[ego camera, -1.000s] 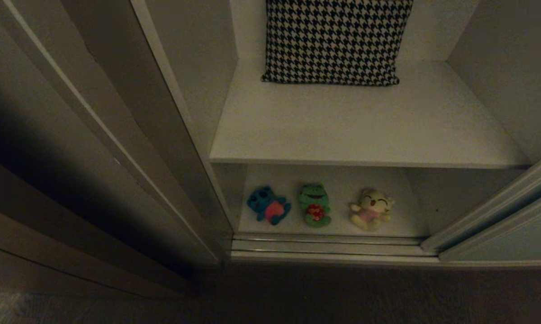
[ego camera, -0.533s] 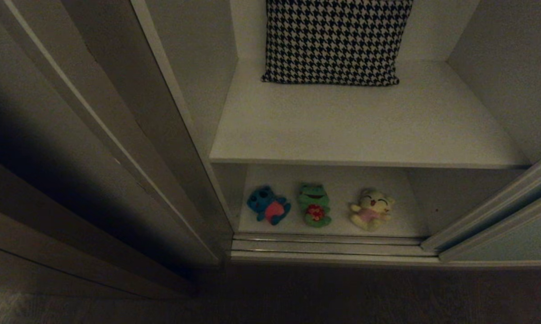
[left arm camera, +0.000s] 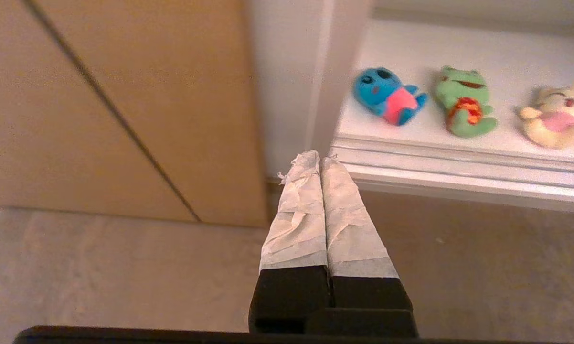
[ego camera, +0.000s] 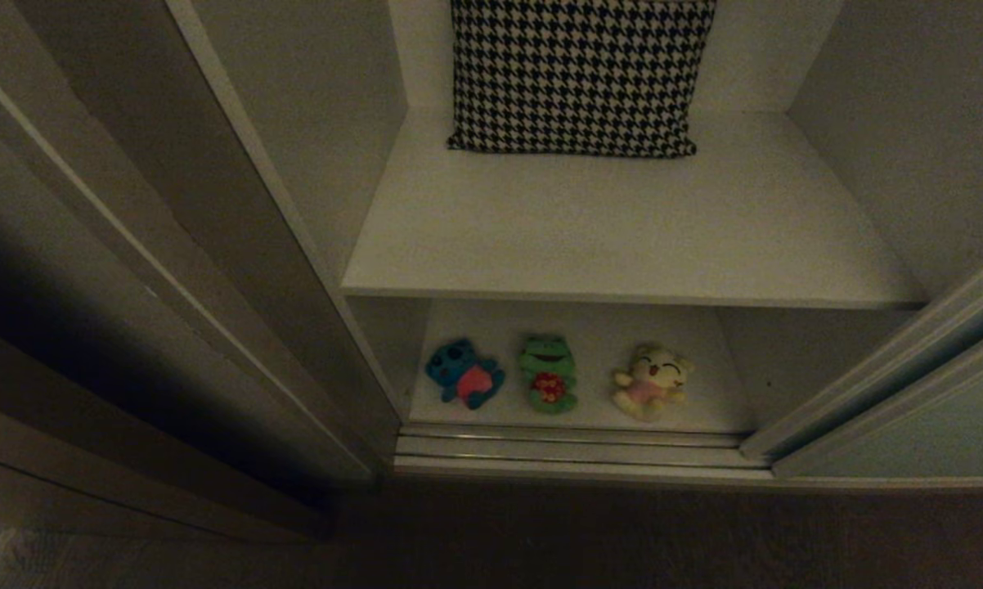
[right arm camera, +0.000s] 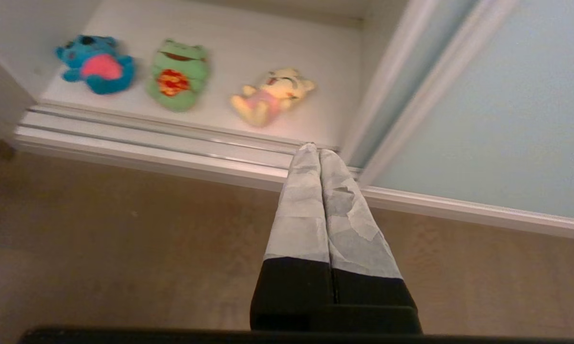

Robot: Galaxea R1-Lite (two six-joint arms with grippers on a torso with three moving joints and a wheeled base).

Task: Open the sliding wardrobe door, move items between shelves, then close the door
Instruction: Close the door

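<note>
Door (ego camera: 941,425) stands slid aside at the right of the opening, pale grey-green panel with cream frame; the wardrobe bay is exposed.

2 white shelves in view. Upper shelf (ego camera: 622,229) carries only a houndstooth cushion (ego camera: 573,74), leaning at the back wall. Lower shelf (ego camera: 704,393) carries all 3 toys in a row near its front edge, each apart from the next: blue toy (ego camera: 463,383) at the left, frog (ego camera: 548,384) in the middle, yellow toy (ego camera: 648,382) at the right. All 3 lie on their backs, bellies up. Silver rails (ego camera: 573,448) run just in front of them.

Left gripper (left arm camera: 315,160): taped fingers pressed together, nothing between them. It hangs over the carpet (left arm camera: 100,277) outside the wardrobe, tip near the left end of the rails, beside a tan panel (left arm camera: 124,105). The blue toy is the nearest item to it, inside the bay and well apart from the tip; no contact.

Right gripper (right arm camera: 314,149): fingers likewise pressed together, empty. It also hangs over the carpet, tip near the rails where the door's edge meets them. The yellow toy is nearest, beyond the rails and apart from the tip; frog and blue toy lie farther off. No contact with door or toys.

Neither arm shows in the head view.
</note>
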